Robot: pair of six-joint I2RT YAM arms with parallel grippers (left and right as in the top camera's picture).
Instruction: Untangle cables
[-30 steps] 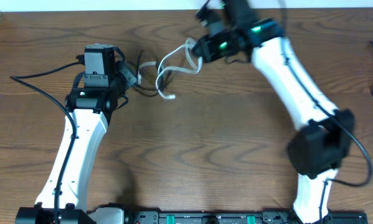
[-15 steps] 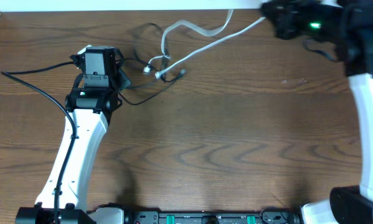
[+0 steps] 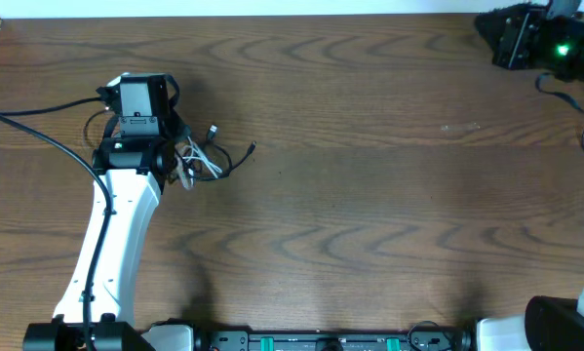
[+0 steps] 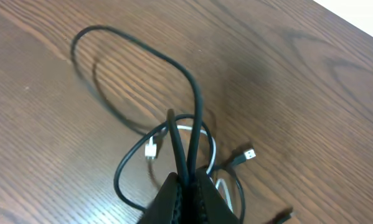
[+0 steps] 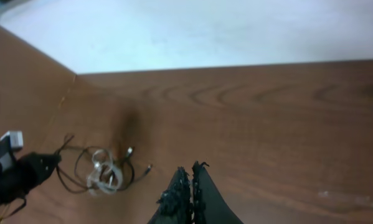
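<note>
The right hand (image 5: 190,169) has swung away from the cables (image 3: 204,161) to the far right back corner of the bench (image 3: 369,224), and the white cord (image 5: 103,177) it was pulling taut has left it. The cables have drawn back from a long stretched line into a small heap just beside the left hand (image 4: 186,182), which has shifted slightly left

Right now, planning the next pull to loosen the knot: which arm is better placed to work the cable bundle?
Left. The left arm's fingers are shut on a thin black cable of the small black-and-white cable bundle; the right arm's fingers are shut, empty, at the far right corner.
</note>
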